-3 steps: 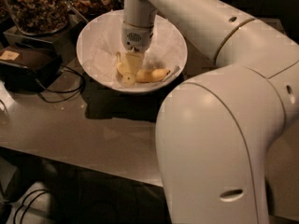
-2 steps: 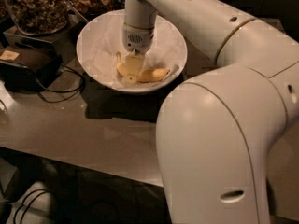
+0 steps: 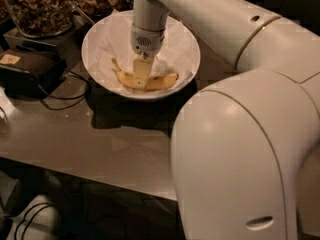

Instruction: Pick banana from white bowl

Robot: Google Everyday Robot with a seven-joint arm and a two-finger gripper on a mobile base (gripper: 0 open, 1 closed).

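The yellow banana (image 3: 162,81) lies curved along the near side of the white bowl (image 3: 95,39), on crumpled white paper, with its thin stem pointing up left. My gripper (image 3: 141,76) reaches straight down into the bowl from the white wrist above it. It sits right at the banana's left-middle part and covers a piece of it. The bowl stands on the grey table (image 3: 100,144) toward the back.
Two glass jars of nuts (image 3: 37,6) (image 3: 97,1) stand behind the bowl at the back left. A black box (image 3: 27,69) with a cable (image 3: 65,101) lies left of the bowl. My own bulky white arm (image 3: 235,149) fills the right side of the view.
The gripper stays down at the banana in the bowl, with almost no shift. The banana's left end and stem show a little more now.
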